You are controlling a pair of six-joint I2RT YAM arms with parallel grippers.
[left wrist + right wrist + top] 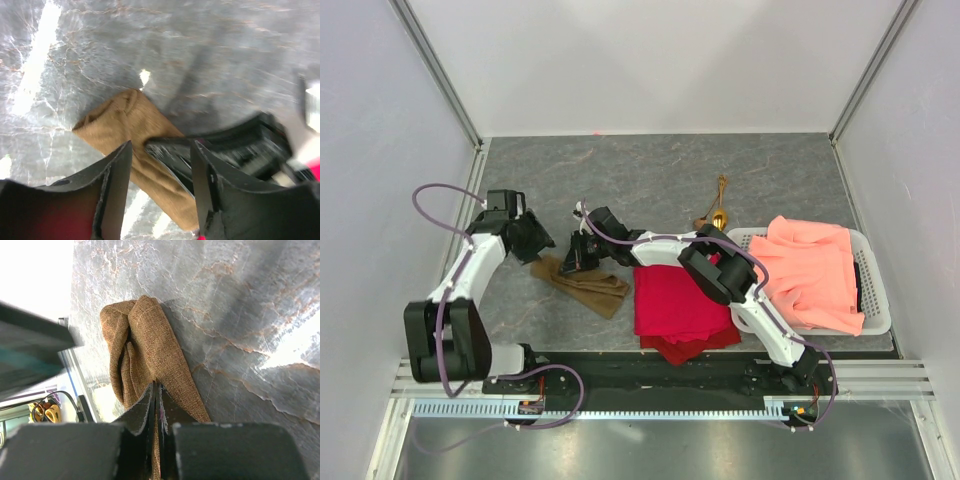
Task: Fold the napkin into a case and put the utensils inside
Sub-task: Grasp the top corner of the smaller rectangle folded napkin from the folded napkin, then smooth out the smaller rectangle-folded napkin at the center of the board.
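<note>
Top view, napkin (582, 284): bunched into a narrow, rumpled strip on the counter (650, 170), left of the red cloth (675, 305). No pocket is formed yet.
Top view, utensils (717, 207): on the far part of the counter, near the corner of the basket (880, 305), well apart from the napkin. Judged to be parked there until the fold is finished.
Top view, salmon cloth (815, 270): heaped in the basket and not involved.
Top view, arms: the left pincer (538, 243) and right pincer (575, 255) meet over the napkin's far-left end, the right arm reaching across the red cloth.
Left wrist view, left pincer: fingers (117, 175) stand apart and hold nothing. The napkin's rounded end and the right pincer show in the gap below.
Left wrist view, reason: judged to hover with jaws spread, ready to take a second hold or to clear the cloth.
Right wrist view, right pincer: fingers (143, 410) are pressed together, clamped on a ridge of the napkin. The rest of the strip lies slack on the counter beyond the tips.
Right wrist view, reason: the pinch on a ridge likely serves to drag or spread the cloth.
Risk: the thin fabric may slip or lift as a lump.
</note>
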